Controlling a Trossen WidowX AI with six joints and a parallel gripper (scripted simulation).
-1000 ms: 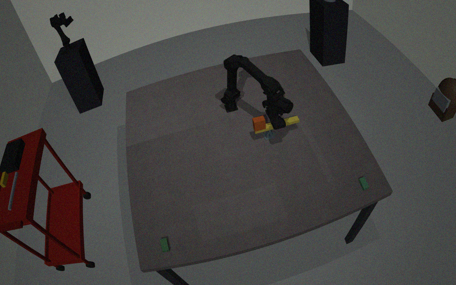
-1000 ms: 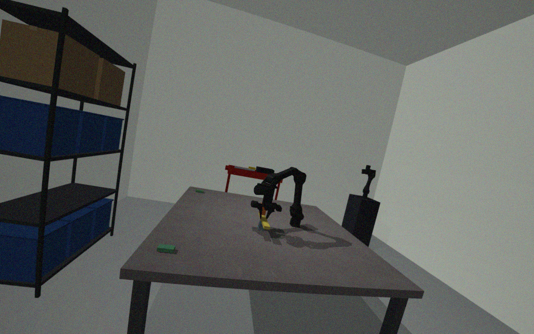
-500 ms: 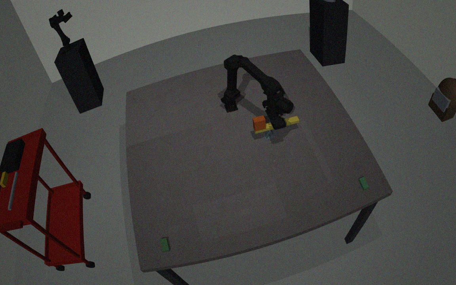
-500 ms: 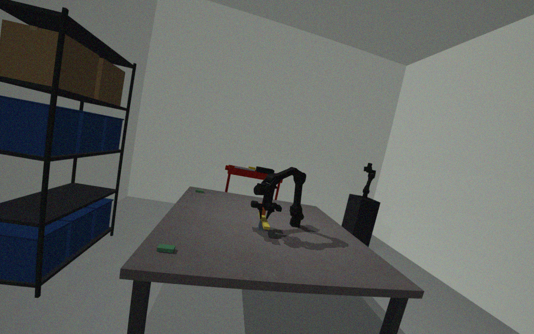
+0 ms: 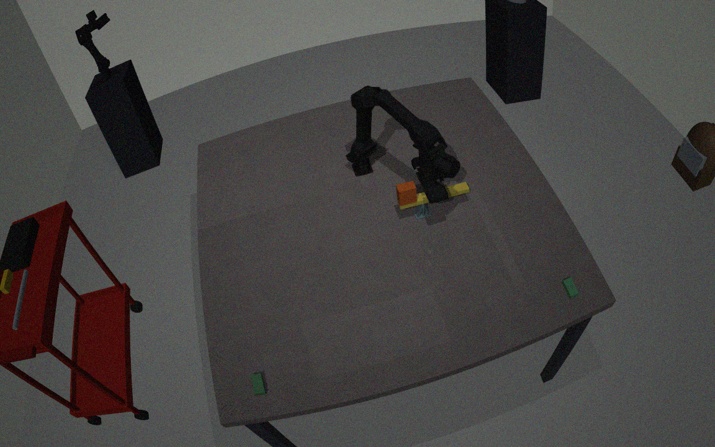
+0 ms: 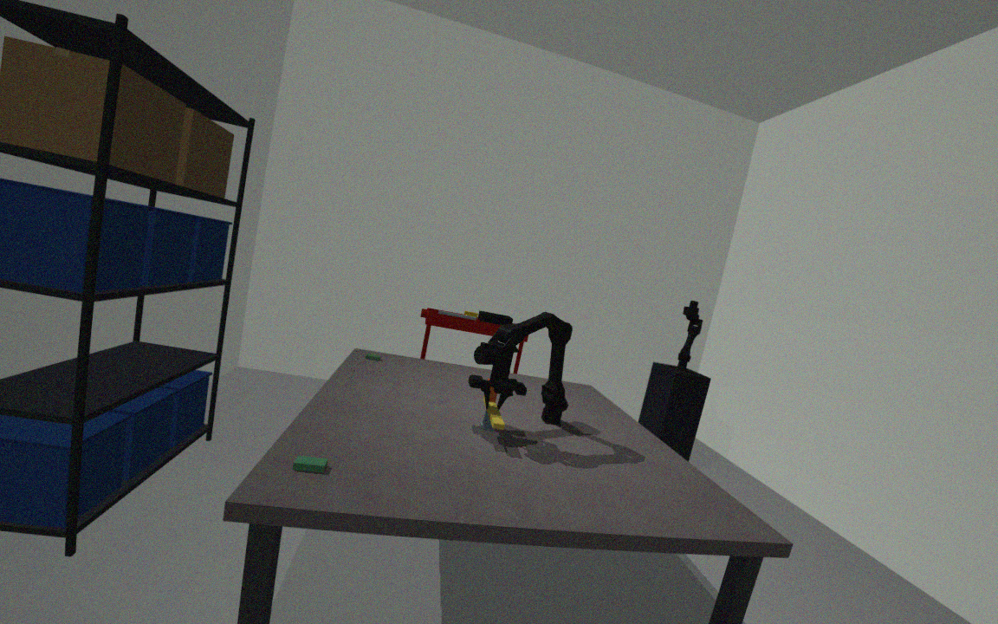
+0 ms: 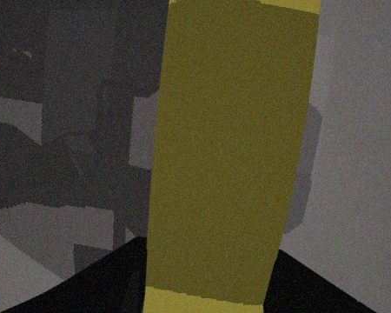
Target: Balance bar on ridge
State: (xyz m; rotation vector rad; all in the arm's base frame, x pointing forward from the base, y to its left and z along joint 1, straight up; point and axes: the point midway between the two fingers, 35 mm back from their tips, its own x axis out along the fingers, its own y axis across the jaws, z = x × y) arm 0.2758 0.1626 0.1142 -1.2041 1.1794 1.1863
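Observation:
The yellow bar (image 5: 458,189) (image 6: 495,422) (image 7: 230,143) carries an orange block (image 5: 406,193) (image 6: 493,394) on its left end in the top view. My gripper (image 5: 437,195) (image 6: 495,406) (image 7: 208,257) is shut on the bar, to the right of the block. The blue-grey ridge (image 5: 421,210) (image 6: 487,421) stands on the table under the bar, between the block and my gripper. Whether the bar touches the ridge is too small to tell. The ridge is not visible in the wrist view.
One green block (image 5: 570,287) (image 6: 310,464) lies near the table's right front corner in the top view, and another green block (image 5: 259,383) (image 6: 372,356) near the left front corner. A red cart (image 5: 102,333) (image 6: 462,321) stands beside the table (image 5: 315,311) (image 6: 410,497).

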